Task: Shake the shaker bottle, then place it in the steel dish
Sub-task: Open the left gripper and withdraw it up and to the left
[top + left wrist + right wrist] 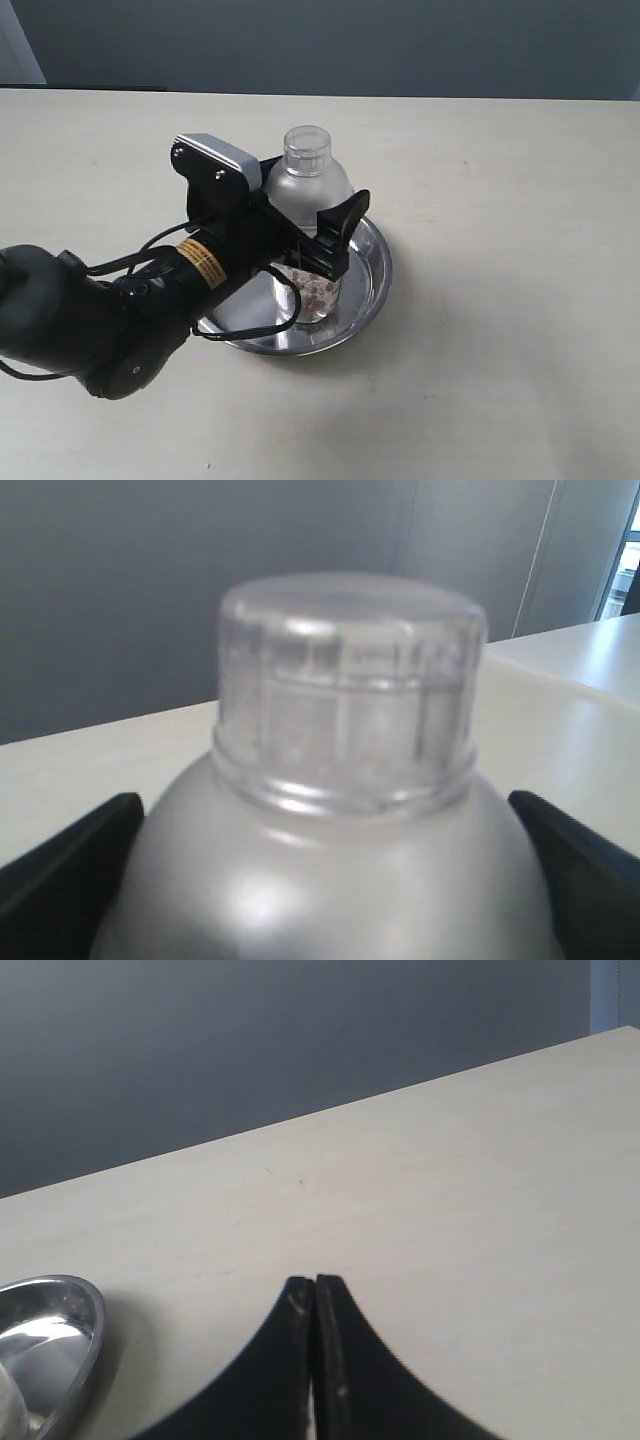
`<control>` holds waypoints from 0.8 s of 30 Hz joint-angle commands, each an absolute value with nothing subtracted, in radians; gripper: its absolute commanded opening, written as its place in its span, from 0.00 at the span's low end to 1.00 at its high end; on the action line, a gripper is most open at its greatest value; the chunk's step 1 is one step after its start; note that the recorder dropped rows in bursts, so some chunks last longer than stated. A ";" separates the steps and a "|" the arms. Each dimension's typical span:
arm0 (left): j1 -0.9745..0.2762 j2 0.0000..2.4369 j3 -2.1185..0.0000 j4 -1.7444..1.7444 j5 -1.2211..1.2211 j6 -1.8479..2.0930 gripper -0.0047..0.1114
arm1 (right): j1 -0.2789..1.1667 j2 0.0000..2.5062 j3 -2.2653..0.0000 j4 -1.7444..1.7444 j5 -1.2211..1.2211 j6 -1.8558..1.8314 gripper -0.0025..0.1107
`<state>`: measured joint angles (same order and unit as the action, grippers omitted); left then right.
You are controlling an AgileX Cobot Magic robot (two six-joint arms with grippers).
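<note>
Bottle (298,192): upright inside the dish (372,268), towards its middle. Its base is partly hidden by the left gripper, so contact with the dish floor cannot be confirmed.
Bottle look: frosted, milky dome on a clear lower body. Brown and pale grains (318,290) lie low in the body.
Cap (306,150): small, round, clear, with a ribbed wall and flat top. It sits centred on the dome and stands in the middle of the left wrist view.
Left gripper (315,190): jaws spread to the bottle's width. The black fingers (342,228) meet the dome on both sides, holding it just below the shoulder.
Right gripper (315,1295): fingers pressed flat together with nothing between them, over bare table (500,380) and well away from the dish.
Dish: round, shallow and shiny, with a low sloping rim. It rests on the pale table.
</note>
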<state>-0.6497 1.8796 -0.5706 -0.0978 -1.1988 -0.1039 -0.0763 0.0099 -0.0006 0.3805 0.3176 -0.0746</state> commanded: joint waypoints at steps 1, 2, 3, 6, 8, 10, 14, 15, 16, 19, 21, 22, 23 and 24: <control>-0.649 1.832 -0.574 -0.094 -1.169 -0.069 0.80 | -0.079 0.005 0.000 0.379 0.307 -0.077 0.02; -0.649 1.814 -0.574 -0.094 -1.162 -0.068 0.80 | -0.079 0.005 0.000 0.379 0.307 -0.077 0.02; -0.649 1.806 -0.574 -0.094 -1.156 -0.068 0.80 | -0.079 0.005 0.000 0.379 0.307 -0.077 0.02; -0.649 1.775 -0.574 -0.096 -1.151 -0.063 0.80 | -0.079 0.005 0.000 0.379 0.307 -0.077 0.02; -0.649 1.752 -0.574 -0.096 -1.147 -0.045 0.80 | -0.079 0.005 0.000 0.379 0.307 -0.077 0.02; -0.649 1.723 -0.574 -0.096 -1.131 -0.015 0.80 | -0.079 0.005 0.000 0.379 0.307 -0.077 0.02; -0.649 1.657 -0.574 -0.119 -1.073 0.069 0.80 | -0.079 0.005 0.000 0.379 0.307 -0.077 0.02; -0.649 1.635 -0.574 -0.124 -1.049 0.088 0.79 | -0.079 0.005 0.000 0.379 0.307 -0.077 0.02; -0.649 1.615 -0.574 -0.126 -1.022 0.109 0.77 | -0.079 0.005 0.000 0.379 0.307 -0.077 0.02; -0.649 1.523 -0.574 -0.120 -0.925 0.163 0.60 | -0.079 0.005 0.000 0.379 0.307 -0.077 0.02; -0.649 1.441 -0.574 -0.115 -0.830 0.197 0.42 | -0.079 0.005 0.000 0.379 0.307 -0.077 0.02; -0.649 1.405 -0.575 -0.115 -0.785 0.216 0.35 | -0.079 0.005 0.000 0.379 0.307 -0.077 0.02; -0.649 1.358 -0.575 -0.122 -0.727 0.241 0.25 | -0.079 0.005 0.000 0.379 0.307 -0.077 0.02; -0.649 1.311 -0.575 -0.149 -0.665 0.280 0.16 | -0.079 0.005 0.000 0.379 0.307 -0.077 0.02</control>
